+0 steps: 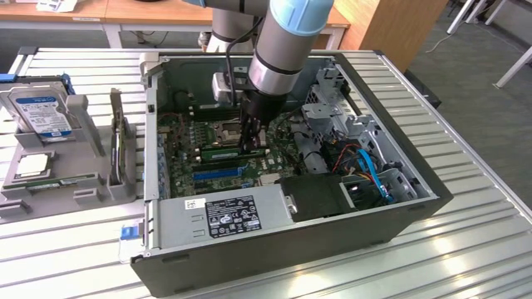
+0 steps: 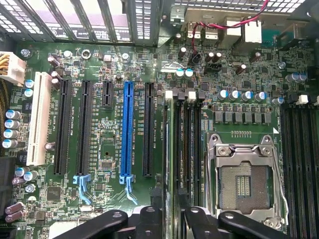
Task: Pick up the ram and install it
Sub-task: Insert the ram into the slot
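The ram (image 1: 235, 151) is a thin green stick standing on edge in a memory slot of the motherboard, inside the open computer case (image 1: 415, 215). In the wrist view the ram (image 2: 169, 149) shows edge-on, running along the slot beside the processor socket (image 2: 244, 184). My gripper (image 1: 249, 143) hangs straight down over the stick's middle. Its black fingers (image 2: 149, 219) stand apart on either side of the ram with a gap to each, so the gripper (image 2: 172, 219) is open and holds nothing. Another green stick (image 1: 50, 183) lies in the grey tray at the exterior view's left.
The grey tray (image 1: 17, 205) also holds a hard drive (image 1: 42, 112) and a square silver processor (image 1: 33, 165). Within the case are the power supply (image 1: 224, 215), drive cages (image 1: 332, 112) and blue cables (image 1: 370, 171). A blue expansion slot (image 2: 127, 129) and black slots flank the memory slots.
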`<state>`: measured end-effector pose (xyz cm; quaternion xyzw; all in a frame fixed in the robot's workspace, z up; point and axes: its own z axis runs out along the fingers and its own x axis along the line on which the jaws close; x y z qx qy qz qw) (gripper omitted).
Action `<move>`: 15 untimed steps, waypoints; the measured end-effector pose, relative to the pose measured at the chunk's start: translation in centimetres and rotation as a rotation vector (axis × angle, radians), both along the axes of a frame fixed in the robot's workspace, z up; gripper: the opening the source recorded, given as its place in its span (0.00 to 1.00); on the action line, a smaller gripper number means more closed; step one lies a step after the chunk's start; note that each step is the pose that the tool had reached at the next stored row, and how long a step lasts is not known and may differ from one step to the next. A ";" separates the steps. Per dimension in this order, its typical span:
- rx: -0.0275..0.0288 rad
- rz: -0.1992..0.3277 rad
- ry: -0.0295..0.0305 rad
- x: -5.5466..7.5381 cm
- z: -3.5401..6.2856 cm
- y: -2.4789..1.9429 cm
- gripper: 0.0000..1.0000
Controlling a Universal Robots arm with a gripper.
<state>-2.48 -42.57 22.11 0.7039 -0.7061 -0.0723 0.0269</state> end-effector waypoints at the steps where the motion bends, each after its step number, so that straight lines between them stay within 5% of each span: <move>1: 0.0002 0.000 -0.0001 0.0 0.08 0.00 0.25; 15: -0.0025 0.000 -0.0001 0.1 3.84 0.01 0.25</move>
